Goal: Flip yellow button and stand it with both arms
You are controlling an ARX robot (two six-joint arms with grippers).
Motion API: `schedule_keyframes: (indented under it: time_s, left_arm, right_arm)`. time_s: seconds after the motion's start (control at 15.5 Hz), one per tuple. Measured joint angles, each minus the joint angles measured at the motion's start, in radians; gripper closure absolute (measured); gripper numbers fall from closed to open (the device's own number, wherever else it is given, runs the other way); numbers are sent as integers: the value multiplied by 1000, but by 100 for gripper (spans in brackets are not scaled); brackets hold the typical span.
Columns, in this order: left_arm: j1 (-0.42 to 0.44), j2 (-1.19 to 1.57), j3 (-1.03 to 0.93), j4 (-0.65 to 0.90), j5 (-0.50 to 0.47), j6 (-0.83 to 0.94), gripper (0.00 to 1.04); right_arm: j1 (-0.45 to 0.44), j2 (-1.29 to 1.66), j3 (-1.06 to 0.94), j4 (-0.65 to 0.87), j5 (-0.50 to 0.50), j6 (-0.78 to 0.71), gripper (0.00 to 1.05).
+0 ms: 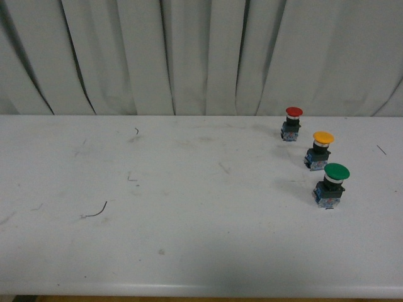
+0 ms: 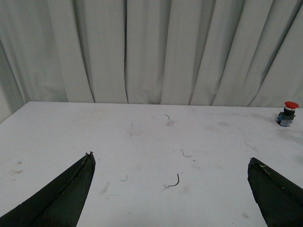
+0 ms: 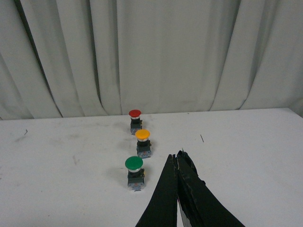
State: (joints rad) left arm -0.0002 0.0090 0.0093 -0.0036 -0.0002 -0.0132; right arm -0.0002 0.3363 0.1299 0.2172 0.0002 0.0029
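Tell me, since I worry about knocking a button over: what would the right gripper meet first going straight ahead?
Probably nothing on the table: the shut right gripper points just beside the yellow button and green button, toward the curtain. Depth is unclear.

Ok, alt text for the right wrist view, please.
Closed right gripper hovers over a white table near three upright push-buttons in a row: green button nearest, yellow button in the middle, red button farthest, before a grey curtain.
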Motion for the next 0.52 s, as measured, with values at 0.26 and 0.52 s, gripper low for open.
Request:
schedule_keyframes:
  time_s: [0.26, 0.52]
  left_arm:
    - [0, 0, 0, 0, 0, 0, 7]
    - [0, 0, 0, 0, 0, 0, 7]
  right_arm:
    - [0, -74, -55, -26, 0, 0, 103]
    - [0, -139, -83, -64, 0, 0, 103]
